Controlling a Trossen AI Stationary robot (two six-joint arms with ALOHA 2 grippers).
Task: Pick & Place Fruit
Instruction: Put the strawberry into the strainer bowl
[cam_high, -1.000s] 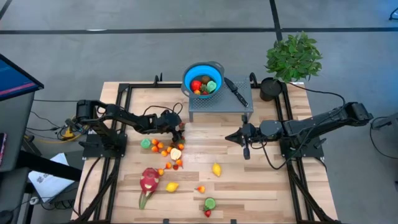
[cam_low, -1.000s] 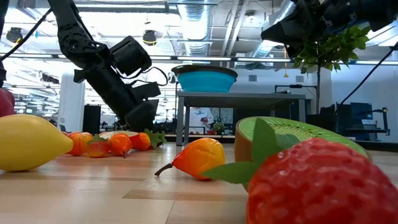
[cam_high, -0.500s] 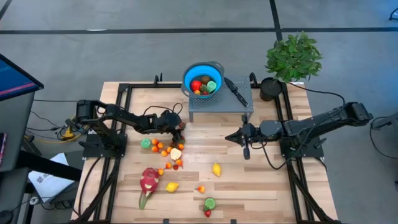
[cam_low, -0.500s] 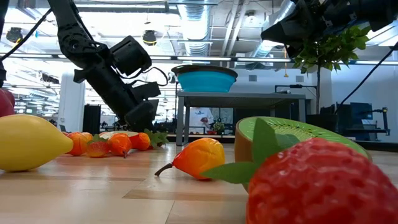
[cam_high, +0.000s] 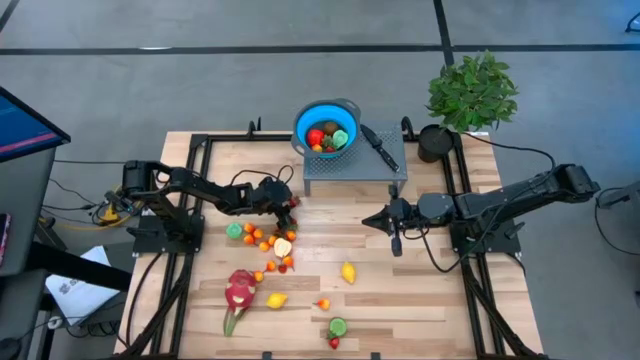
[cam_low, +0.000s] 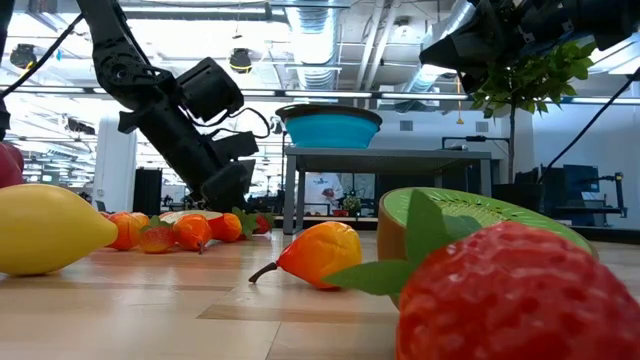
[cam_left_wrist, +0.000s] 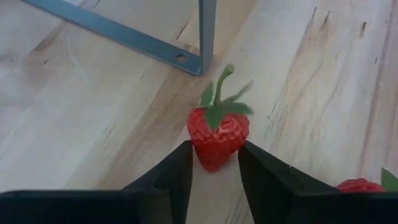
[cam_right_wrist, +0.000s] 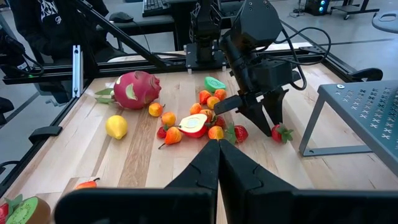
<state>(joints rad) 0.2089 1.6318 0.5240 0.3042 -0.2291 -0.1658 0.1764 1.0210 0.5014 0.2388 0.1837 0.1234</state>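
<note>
A red strawberry (cam_left_wrist: 217, 130) with a green stalk lies on the wooden table just in front of the grey stand's leg (cam_left_wrist: 206, 37). My left gripper (cam_left_wrist: 214, 149) is closed on its pointed end; in the high view this gripper (cam_high: 290, 207) is at the table's middle left. More small fruit (cam_high: 268, 243) lies in a cluster near it, and a dragon fruit (cam_high: 240, 290) lies nearer the front. My right gripper (cam_high: 366, 220) hangs shut above the table's middle right, holding nothing. My left gripper pinches the strawberry's pointed end (cam_left_wrist: 202, 152) between its two fingertips (cam_left_wrist: 185, 152), one on each side. The fingers slant down at it from the table's left. The strawberry lies on the table, its stalk pointing away from the gripper toward the stand's leg.
A blue bowl (cam_high: 327, 125) with fruit in it and a black-handled knife (cam_high: 380, 147) sit on the grey stand (cam_high: 352, 172) at the back. A potted plant (cam_high: 472, 92) stands at the far right corner. Two lemons (cam_high: 348, 272) and a kiwi half (cam_high: 338, 327) lie toward the front.
In the low view a bit of red strawberry now shows just beside my left gripper's fingers, where only green leaves showed a second ago. Both arms have kept their places.
</note>
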